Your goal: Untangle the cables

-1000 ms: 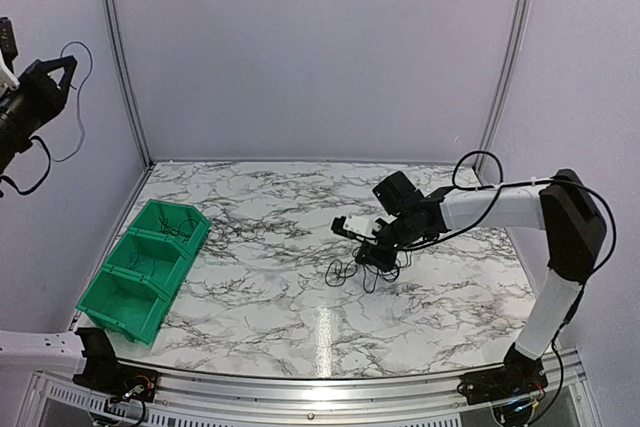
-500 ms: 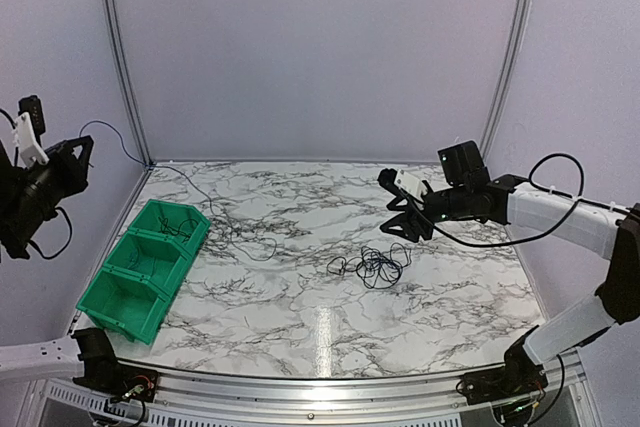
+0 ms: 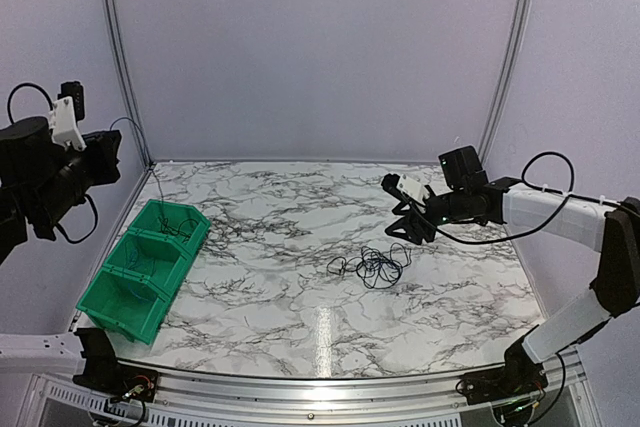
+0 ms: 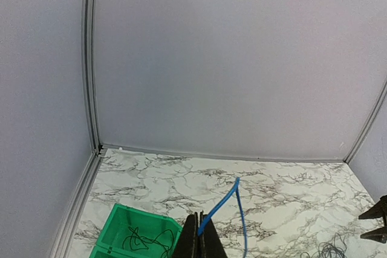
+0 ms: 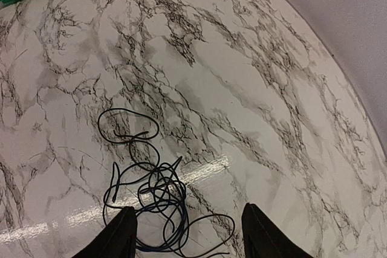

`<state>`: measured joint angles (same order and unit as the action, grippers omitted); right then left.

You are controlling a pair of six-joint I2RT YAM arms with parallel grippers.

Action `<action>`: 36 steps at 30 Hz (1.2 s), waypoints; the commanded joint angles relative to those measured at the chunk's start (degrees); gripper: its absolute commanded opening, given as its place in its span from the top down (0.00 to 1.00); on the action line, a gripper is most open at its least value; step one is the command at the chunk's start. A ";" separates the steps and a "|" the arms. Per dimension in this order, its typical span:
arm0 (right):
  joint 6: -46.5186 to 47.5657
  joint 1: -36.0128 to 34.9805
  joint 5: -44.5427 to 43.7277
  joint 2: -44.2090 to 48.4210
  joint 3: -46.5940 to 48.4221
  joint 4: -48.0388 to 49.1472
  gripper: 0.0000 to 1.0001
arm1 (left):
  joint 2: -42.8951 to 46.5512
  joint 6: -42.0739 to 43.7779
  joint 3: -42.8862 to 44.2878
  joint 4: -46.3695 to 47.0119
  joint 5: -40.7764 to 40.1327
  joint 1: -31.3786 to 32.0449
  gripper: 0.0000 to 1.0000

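**A:** Where do we find the cables?

**B:** We see the tangle of cables (image 5: pixel 151 200) lying in dark loops on the marble counter (image 3: pixel 280 297), right of its middle. One blue cable (image 4: pixel 221 206) is apart from it, up at the left.

**A:** What do we make of the left fingers (image 4: pixel 190 243)?

**B:** We see them pressed together on the blue cable, raised well above the green bins (image 3: pixel 115 319). The cable rises from them, bends over and hangs down. In the top view it drops toward the far compartment, where a black cable (image 4: pixel 142 240) lies. We cannot tell whether its end rests inside.

**A:** And the right fingers (image 5: pixel 118 237)?

**B:** We see them spread apart and gripping nothing, hovering above the counter. In the wrist view the tangle lies between and just beyond them. In the top view they hang near its far right side, apart from it.
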<state>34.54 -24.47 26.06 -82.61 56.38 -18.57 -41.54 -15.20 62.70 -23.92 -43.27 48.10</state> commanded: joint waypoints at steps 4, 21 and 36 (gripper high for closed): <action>0.38 0.31 -0.40 -0.53 -0.04 1.21 0.41 | -3.81 8.56 8.58 1.51 -5.43 -0.03 1.00; 1.43 0.30 -0.84 -0.95 -0.22 0.93 0.41 | -8.90 11.91 16.18 -6.92 -12.06 -1.88 1.00; 1.82 0.30 -1.28 -1.85 -0.22 0.73 0.41 | -5.64 10.84 2.47 -6.79 -5.59 -13.93 1.00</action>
<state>35.88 -24.47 25.17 -84.03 56.36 -18.46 -48.34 -3.68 68.90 -29.80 -51.53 37.30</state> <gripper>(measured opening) 0.595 0.010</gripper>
